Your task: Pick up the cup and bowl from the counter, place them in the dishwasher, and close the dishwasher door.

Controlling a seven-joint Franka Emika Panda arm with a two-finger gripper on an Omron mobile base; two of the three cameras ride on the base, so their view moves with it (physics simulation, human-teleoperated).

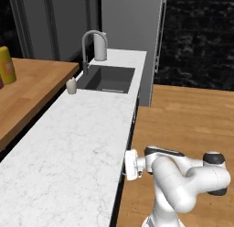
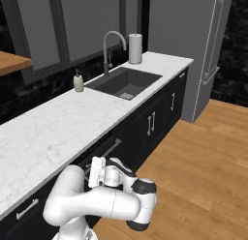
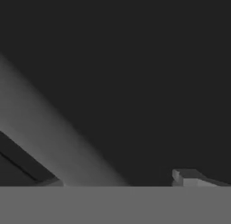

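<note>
Right base view shows the gripper [image 2: 93, 172] down low, under the edge of the counter [image 2: 58, 123]. Its tip is turned to the dishwasher door [image 2: 104, 137], which is just in front of the hand, very near or touching. A grey handle [image 2: 105, 151] runs across the door just above the hand.

In the hand view the dark door is right up close, and one fingertip [image 3: 187, 177] peeks up at the bottom. I cannot tell if the hand is wide or narrow, or if it holds anything.

What could go wrong? If the hand pushes off to one side, it may slide along the smooth door, and the door may not shut all the way. A finger could also catch on the handle above it and get stuck.
</note>
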